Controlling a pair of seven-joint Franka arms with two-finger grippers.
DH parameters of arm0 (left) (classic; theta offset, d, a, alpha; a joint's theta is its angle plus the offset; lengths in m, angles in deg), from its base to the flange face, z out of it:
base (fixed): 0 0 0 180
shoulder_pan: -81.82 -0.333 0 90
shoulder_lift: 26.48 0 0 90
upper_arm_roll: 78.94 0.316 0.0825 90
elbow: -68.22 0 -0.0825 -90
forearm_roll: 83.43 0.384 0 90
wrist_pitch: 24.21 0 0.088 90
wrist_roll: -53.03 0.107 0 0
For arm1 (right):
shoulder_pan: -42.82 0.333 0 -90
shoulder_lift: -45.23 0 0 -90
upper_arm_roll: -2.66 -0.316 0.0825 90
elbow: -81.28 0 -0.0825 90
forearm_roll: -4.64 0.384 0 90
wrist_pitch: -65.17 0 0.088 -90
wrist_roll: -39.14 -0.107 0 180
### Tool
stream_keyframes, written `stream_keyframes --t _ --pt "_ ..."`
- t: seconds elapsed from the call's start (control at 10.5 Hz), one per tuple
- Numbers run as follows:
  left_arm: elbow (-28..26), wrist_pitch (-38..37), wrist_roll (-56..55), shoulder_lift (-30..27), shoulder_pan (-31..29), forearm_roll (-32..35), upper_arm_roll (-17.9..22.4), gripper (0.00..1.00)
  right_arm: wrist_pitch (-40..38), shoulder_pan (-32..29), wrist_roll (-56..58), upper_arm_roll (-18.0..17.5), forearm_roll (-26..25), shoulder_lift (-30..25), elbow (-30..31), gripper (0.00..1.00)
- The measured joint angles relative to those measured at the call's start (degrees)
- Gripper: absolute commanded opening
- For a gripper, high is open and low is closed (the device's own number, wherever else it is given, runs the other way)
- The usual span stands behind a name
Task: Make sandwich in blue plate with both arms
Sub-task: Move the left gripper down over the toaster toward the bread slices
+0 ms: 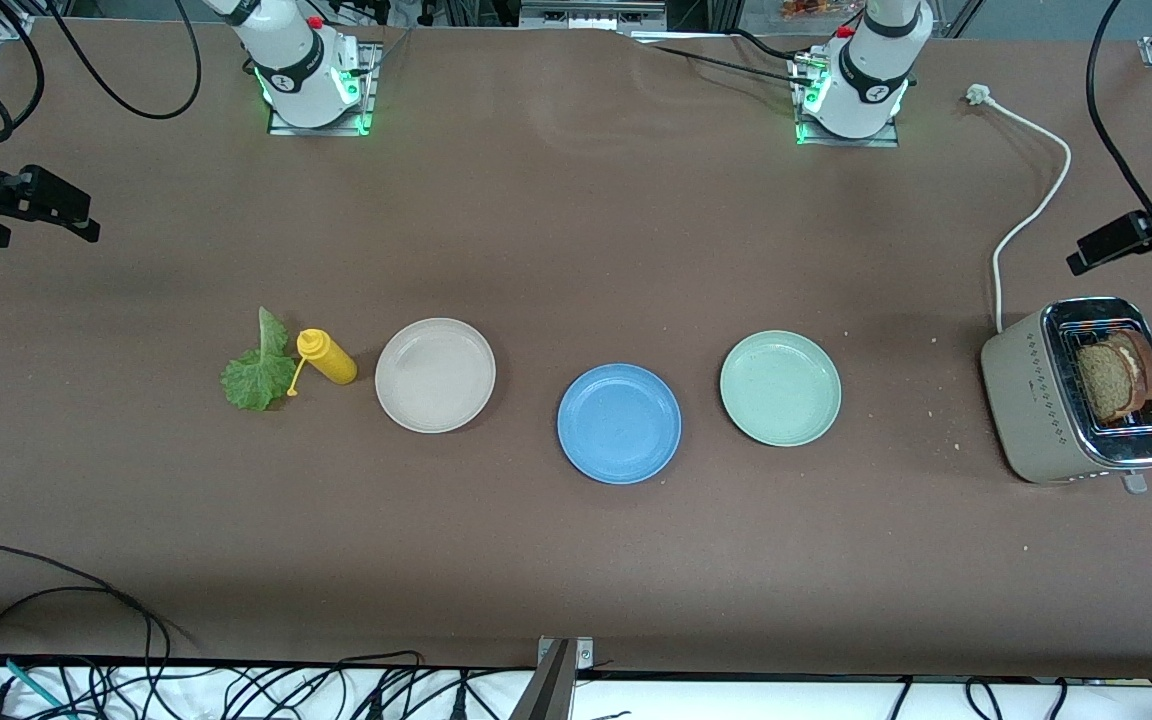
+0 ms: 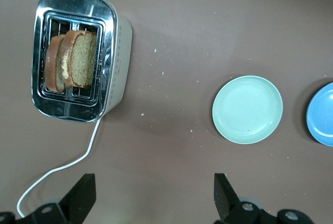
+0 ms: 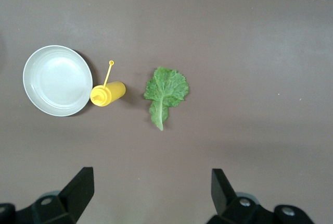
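The left tool (image 2: 151,198) is held high with its fingers spread wide and nothing between them, over the left arm's end of the table, near the toaster (image 1: 1086,390). That post suits a first reach for the bread (image 1: 1118,375): two brown slices stand upright in the toaster's slots, their tops proud of the grille, so they can be pinched from above. The toaster sits close to the table edge at that end, its white cord (image 1: 1031,210) trailing toward the edge where the arm bases stand.

The right tool (image 3: 148,198) is likewise released and empty, hung over the right arm's end of the table, above bare table near the lettuce (image 1: 258,368). The leaf lies flat on the table, and a yellow bottle (image 1: 328,357) stands upright just beside it, between the leaf and the beige plate (image 1: 435,375). Each filling is thus set within one arm's reach, which is probably why the work is split between both arms.

The blue plate (image 1: 619,423) is set near the middle of the table, between the beige plate and the green plate (image 1: 780,388) and a little nearer the front edge than either. It is bare; no sandwich is begun. A midway spot lets either arm deliver to it.
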Motion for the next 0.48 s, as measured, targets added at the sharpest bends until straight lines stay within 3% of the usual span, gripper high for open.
stream_keyframes --t 0.48 --pt "0.0 3.1 0.2 6.5 -4.2 0.2 0.0 1.0 0.0 0.0 0.0 0.0 0.0 0.0 0.0 1.0"
